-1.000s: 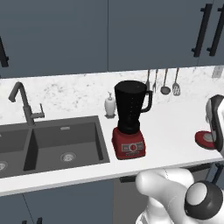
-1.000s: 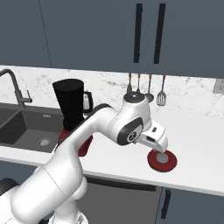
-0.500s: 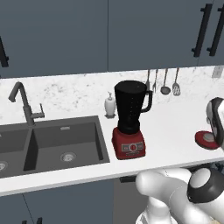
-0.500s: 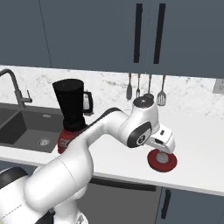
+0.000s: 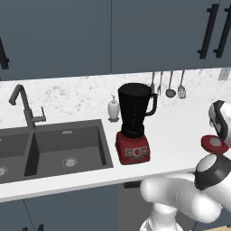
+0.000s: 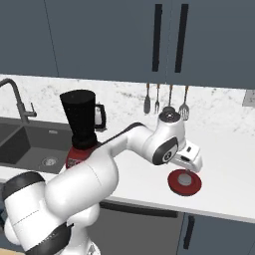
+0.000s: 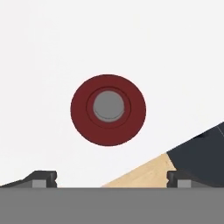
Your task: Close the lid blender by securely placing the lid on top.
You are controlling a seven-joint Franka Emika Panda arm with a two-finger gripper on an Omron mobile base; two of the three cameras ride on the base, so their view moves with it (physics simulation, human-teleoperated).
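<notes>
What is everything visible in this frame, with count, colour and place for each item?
blender: 1, black jar on red base, on the counter right of the sink, top open
lid: 1, red with grey centre, flat on the counter near its front edge, apart from the blender
soap bottle: 1, white, behind the blender by the wall
sink: 1, dark grey, double basin, left
faucet: 1, dark, behind the sink
utensils: 4, metal, hanging on the wall
counter: 1, white
cabinets: dark blue, above
gripper: 1, dark fingertips, open, above the lid
</notes>
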